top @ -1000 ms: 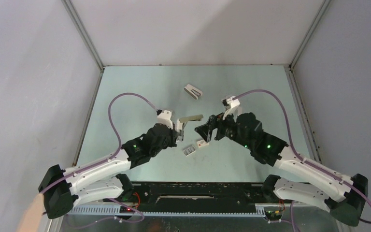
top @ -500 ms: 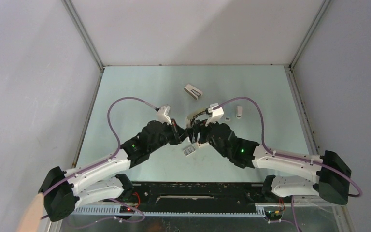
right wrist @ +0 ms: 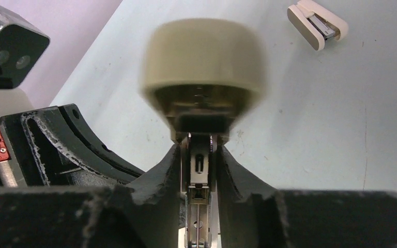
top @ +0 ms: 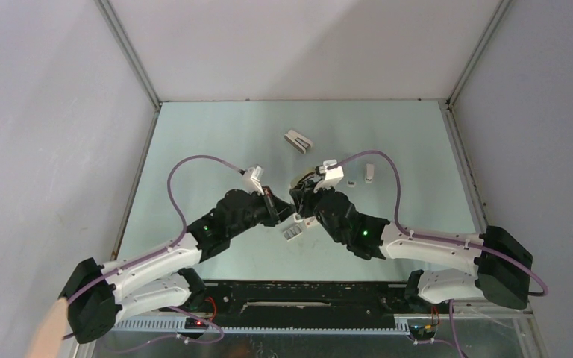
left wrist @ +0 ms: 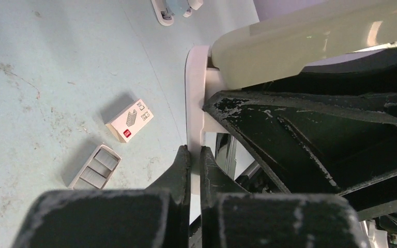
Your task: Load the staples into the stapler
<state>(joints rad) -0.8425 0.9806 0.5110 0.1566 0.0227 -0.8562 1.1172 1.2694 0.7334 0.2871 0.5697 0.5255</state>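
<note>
From the left, the left pincer [left wrist: 195, 152] is clamped on the thin white base plate of the stapler [left wrist: 289, 46], which stands open with its cream lid swung up. Down on the bench [left wrist: 41, 62] the staples [left wrist: 94, 166] lie in their small white tray, not yet loaded. On the right, the right pincer [right wrist: 201, 155] is closed on the stapler's metal rail, just under the cream cap.

My worry is that both pincers are on the one stapler, crowded close together, so neither is free to fetch a strip. Whichever lets go leaves the other with a narrow hold, and the stapler may twist, slip or snap shut. The two could also knock each other. The strips are tiny and might break or skid under a pinch.

As for writing, the box sleeve [left wrist: 129, 120] near the tray shows a red mark, a small drawing of a staple strip and print too small to read. The second stapler [right wrist: 318, 26], lying well apart, shows no label I can make out.
</note>
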